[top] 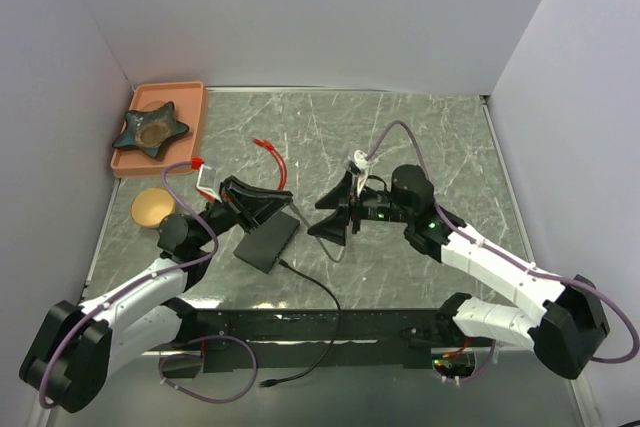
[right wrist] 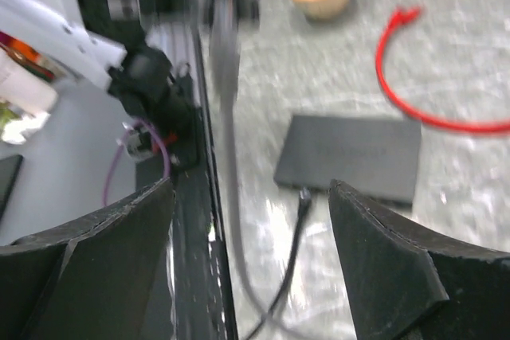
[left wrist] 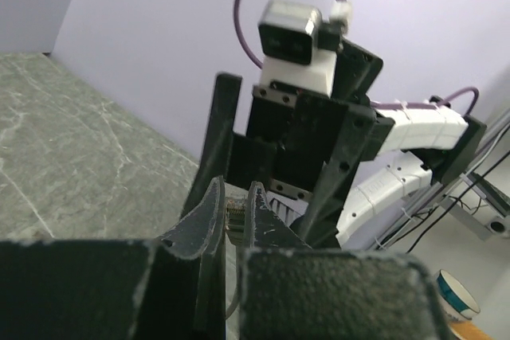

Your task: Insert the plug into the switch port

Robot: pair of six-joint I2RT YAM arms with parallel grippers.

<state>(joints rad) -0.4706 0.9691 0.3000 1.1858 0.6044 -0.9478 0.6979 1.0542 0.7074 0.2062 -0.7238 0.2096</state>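
Black flat box [top: 268, 244] lies on marble surface [top: 420, 127] between arms; switch port too small to discern. Left gripper [left wrist: 236, 197] clamped on small pale plug [left wrist: 235, 216]. Right gripper [right wrist: 251, 197] spread wide, holding nothing.

Left fingers [left wrist: 209, 214] together, right fingers [right wrist: 103, 264] apart.
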